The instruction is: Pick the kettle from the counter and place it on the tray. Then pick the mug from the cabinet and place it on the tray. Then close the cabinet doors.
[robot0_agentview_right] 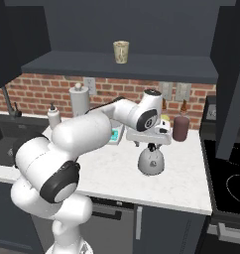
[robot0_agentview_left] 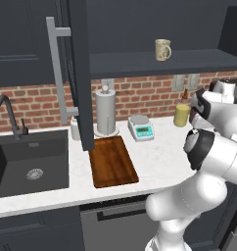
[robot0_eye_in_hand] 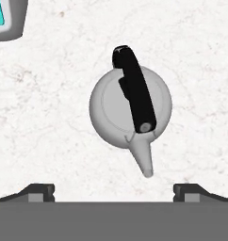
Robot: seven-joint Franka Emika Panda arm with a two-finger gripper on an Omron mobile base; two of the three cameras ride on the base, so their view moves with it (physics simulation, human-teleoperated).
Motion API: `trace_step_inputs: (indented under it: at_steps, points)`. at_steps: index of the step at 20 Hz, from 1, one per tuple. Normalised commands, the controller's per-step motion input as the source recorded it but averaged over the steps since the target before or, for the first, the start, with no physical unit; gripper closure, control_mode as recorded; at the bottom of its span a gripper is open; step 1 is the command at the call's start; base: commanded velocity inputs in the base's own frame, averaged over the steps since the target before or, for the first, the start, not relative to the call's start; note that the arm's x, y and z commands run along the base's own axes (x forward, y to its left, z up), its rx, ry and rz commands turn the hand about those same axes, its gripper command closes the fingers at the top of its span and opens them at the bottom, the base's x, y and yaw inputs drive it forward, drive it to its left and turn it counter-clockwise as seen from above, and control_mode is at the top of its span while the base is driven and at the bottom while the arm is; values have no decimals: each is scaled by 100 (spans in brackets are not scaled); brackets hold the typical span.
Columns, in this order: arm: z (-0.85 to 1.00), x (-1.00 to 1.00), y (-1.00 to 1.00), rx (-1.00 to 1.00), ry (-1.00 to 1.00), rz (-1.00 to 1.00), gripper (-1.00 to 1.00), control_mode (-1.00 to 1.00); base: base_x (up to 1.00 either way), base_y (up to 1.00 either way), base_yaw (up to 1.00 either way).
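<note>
The silver-grey kettle [robot0_eye_in_hand: 130,106] stands upright on the white counter [robot0_eye_in_hand: 45,122], black handle across its lid and spout pointing toward the hand. My gripper [robot0_eye_in_hand: 114,193] hangs open above and short of it, on its spout side, nothing between the fingertips [robot0_eye_in_hand: 40,192]. From the right base, the gripper [robot0_agentview_right: 150,145] hovers just over the kettle [robot0_agentview_right: 151,162]. The wooden tray [robot0_agentview_left: 113,162] lies bare on the counter [robot0_agentview_left: 164,157] near the sink. A cream mug [robot0_agentview_left: 162,49] [robot0_agentview_right: 121,51] stands on the shelf of the open cabinet [robot0_agentview_left: 154,63]. Its doors [robot0_agentview_left: 79,73] [robot0_agentview_right: 232,74] are swung wide.
A paper-towel roll [robot0_agentview_left: 105,112], a small scale [robot0_agentview_left: 141,127] and a yellow canister [robot0_agentview_left: 181,115] line the brick wall. A maroon canister [robot0_agentview_right: 180,128] stands just behind the kettle. The sink [robot0_agentview_left: 27,164] is at the left, the black stove [robot0_agentview_right: 231,178] at the right.
</note>
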Motion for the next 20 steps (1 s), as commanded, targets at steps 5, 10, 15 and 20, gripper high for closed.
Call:
trace_step_inputs:
  at_steps: [5, 10, 15, 20]
  points:
    - [-16, 15, -6, 0, 0, 0, -100, -100, 0, 0, 0]
    - [-15, 16, -5, 1, 0, 0, -100, -100, 0, 0, 0]
    - [-11, 12, -3, 2, 0, 0, -100, -100, 0, 0, 0]
    - [-7, 10, -4, 3, 0, 0, -100, -100, 0, 0, 0]
